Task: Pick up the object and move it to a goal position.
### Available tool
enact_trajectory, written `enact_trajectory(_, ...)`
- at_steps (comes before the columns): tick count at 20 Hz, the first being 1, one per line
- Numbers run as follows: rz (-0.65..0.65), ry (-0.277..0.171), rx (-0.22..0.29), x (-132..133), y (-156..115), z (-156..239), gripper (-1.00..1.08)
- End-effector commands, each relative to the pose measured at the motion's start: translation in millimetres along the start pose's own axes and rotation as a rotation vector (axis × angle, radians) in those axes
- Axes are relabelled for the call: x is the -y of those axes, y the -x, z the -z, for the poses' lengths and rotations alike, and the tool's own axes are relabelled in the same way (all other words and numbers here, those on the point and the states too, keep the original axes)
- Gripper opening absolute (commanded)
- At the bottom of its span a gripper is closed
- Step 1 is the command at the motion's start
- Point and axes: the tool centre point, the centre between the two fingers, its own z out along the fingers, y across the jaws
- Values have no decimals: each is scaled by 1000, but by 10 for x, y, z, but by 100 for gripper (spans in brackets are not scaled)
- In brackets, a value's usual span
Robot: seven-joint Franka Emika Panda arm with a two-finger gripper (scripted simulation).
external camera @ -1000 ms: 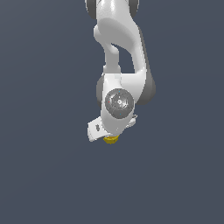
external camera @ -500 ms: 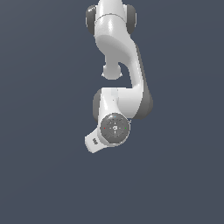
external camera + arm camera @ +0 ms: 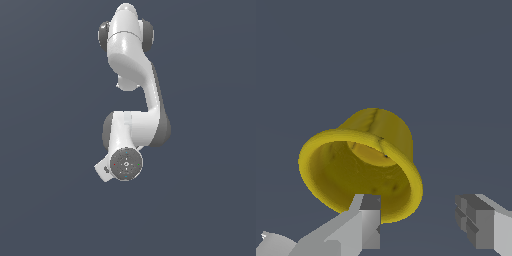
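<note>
on the wrist view's left side sits the cup (image 3: 361, 162), a small yellow round container with a thick flared rim, a glossy, slightly mottled skin and a narrower closed base; it lies tipped, its open mouth turned toward the camera, on the plain dark grey worktop (image 3: 456, 75). one grey, blocky finger (image 3: 370, 220) of the hand (image 3: 421, 222) overlaps the near rim of the cup, while the other finger stands well apart to the far side, with nothing between the two, so the hand is spread wide and grips nothing. in the exterior view the smooth white arm (image 3: 132, 75), with dark grey joints, folds downward over the worktop, and its round end cap (image 3: 125, 164) faces the camera; the cup is hidden there behind the arm.
</note>
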Motion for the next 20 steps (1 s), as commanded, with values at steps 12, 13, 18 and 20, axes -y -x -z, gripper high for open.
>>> enact_trajectory(12, 32, -18, 29, -33, 20, -72, 28)
enact_trajectory(13, 32, -18, 29, -33, 21, -80, 28)
enact_trajectory(18, 33, -18, 29, -29, 26, -165, 28)
enact_trajectory(20, 34, -18, 30, -27, 29, -222, 28)
